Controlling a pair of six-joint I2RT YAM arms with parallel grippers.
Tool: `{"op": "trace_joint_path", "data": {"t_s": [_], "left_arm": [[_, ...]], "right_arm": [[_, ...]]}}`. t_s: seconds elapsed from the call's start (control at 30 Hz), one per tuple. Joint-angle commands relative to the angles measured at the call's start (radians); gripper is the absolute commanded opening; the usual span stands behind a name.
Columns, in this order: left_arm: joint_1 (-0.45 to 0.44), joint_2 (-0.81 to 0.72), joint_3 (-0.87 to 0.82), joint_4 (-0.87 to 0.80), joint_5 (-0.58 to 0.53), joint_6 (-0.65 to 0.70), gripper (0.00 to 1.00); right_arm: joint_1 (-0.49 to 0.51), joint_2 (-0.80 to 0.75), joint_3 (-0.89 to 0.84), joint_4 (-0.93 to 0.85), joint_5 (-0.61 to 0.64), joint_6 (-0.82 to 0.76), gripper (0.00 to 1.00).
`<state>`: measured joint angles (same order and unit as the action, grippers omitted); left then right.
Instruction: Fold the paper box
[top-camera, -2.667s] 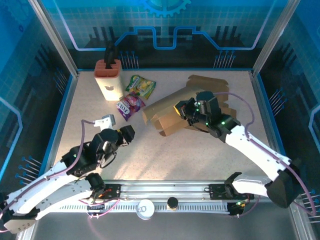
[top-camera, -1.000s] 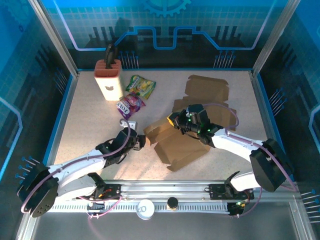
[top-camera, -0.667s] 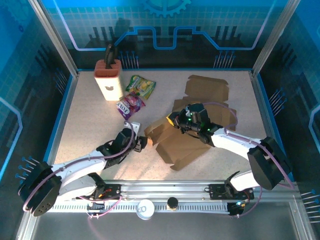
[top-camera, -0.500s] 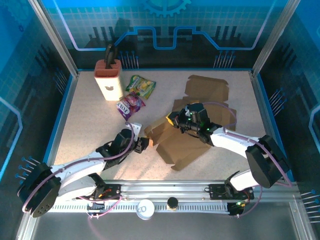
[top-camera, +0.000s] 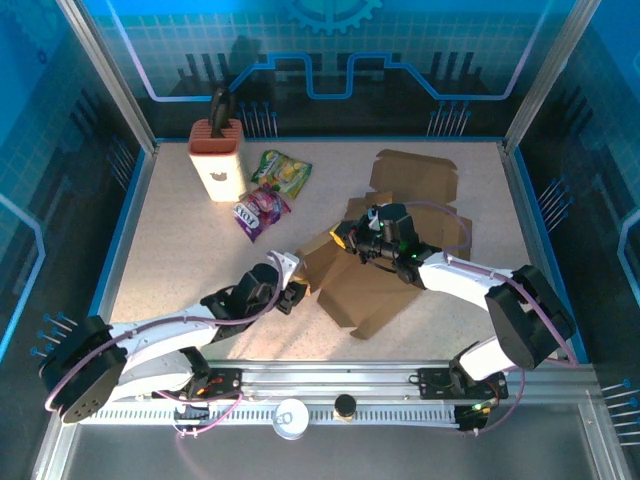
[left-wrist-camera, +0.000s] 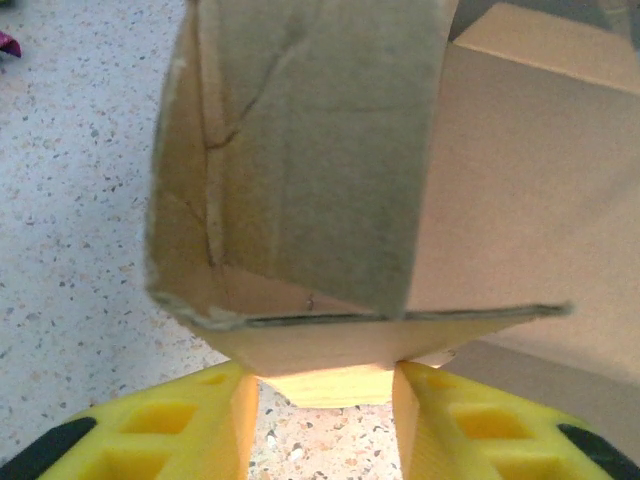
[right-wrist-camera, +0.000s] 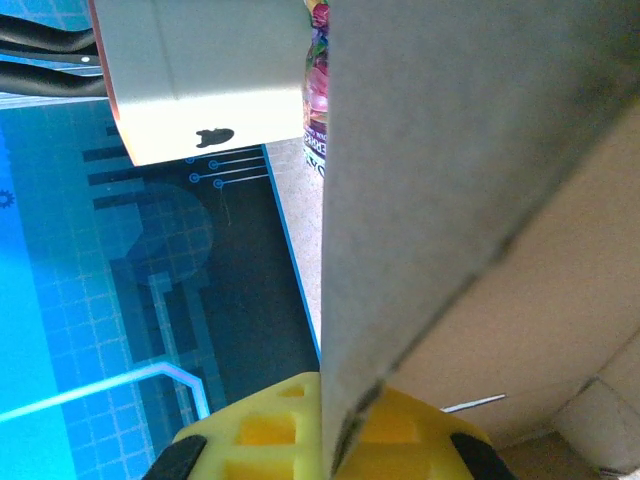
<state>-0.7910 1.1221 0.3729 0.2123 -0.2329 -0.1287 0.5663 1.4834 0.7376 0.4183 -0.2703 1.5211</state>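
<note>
Inspecting the rig remotely, I find the paper box (top-camera: 375, 290) lying part-opened on the desk (top-camera: 180, 240), right of centre, with its brown panels splayed towards the near edge.

The right jaws are clamped together on an upright panel. My right wrist camera shows the card's edge pinched between the yellow fingers (right-wrist-camera: 260, 430). In my judgement this grip anchors the box so that it cannot slide while the other arm works.

The left jaws sit low at the box's left corner. Their fingers (left-wrist-camera: 180, 420) flank a small tab under the raised flap. The tab fills the gap, but I cannot tell whether it is gripped. I take this placement as preparation for folding that flap inward.

Two snack packets (top-camera: 270, 195) lie well apart from the work.
</note>
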Motion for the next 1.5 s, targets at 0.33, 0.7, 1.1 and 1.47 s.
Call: {"op": "trace_joint_path", "data": {"t_s": [0.33, 0.7, 1.1, 1.47], "left_arm": [[-0.067, 0.019, 0.047, 0.080, -0.038, 0.063, 0.37], [-0.065, 0.074, 0.062, 0.142, -0.057, 0.000, 0.36], [-0.066, 0.162, 0.070, 0.194, -0.245, -0.099, 0.42], [-0.065, 0.209, 0.069, 0.228, -0.277, -0.120, 0.41]], "right_arm": [[-0.012, 0.011, 0.022, 0.010, -0.059, -0.019, 0.00], [-0.007, 0.008, 0.007, 0.049, -0.054, -0.008, 0.00], [0.018, 0.016, -0.053, 0.130, 0.014, 0.026, 0.00], [0.050, 0.106, -0.189, 0.479, 0.124, 0.066, 0.00]]}}
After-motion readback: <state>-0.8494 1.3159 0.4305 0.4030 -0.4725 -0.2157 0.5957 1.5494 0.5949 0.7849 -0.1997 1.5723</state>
